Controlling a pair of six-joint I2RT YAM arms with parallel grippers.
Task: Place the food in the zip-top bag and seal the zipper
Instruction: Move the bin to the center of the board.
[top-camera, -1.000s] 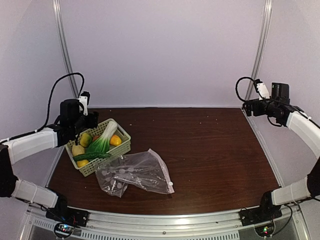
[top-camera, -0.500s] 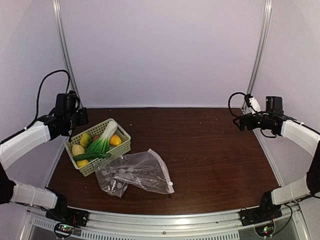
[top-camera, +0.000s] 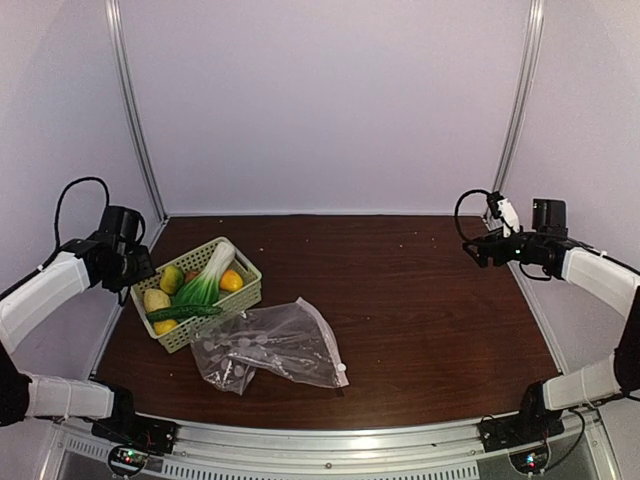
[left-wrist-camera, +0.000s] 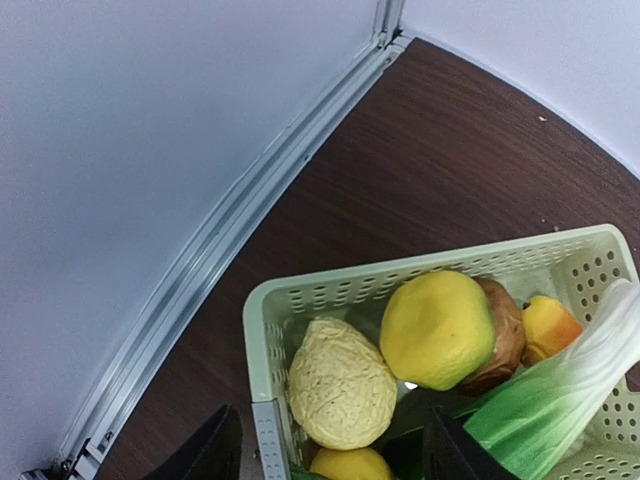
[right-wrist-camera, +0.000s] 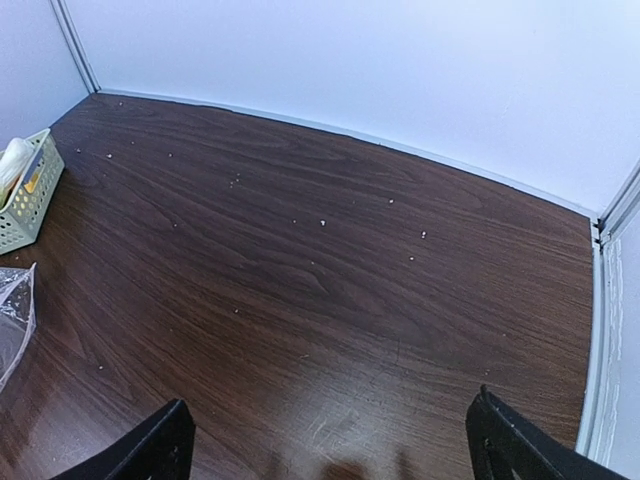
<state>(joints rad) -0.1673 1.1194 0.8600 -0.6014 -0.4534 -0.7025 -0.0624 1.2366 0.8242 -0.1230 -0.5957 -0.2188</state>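
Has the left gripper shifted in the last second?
Yes. The left gripper has pulled back leftward from over the basket, toward the left wall.

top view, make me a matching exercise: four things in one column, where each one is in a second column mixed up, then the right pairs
Column one
1. basket
2. zip-top bag
3. leafy stalk
4. right gripper

Column two
A. open, holding nothing, above the right side of the table
B. lying inside the basket
C. standing on the table's left side
D. lying crumpled on the table, next to the basket's near side

Pairs: 1-C, 2-D, 3-B, 4-A
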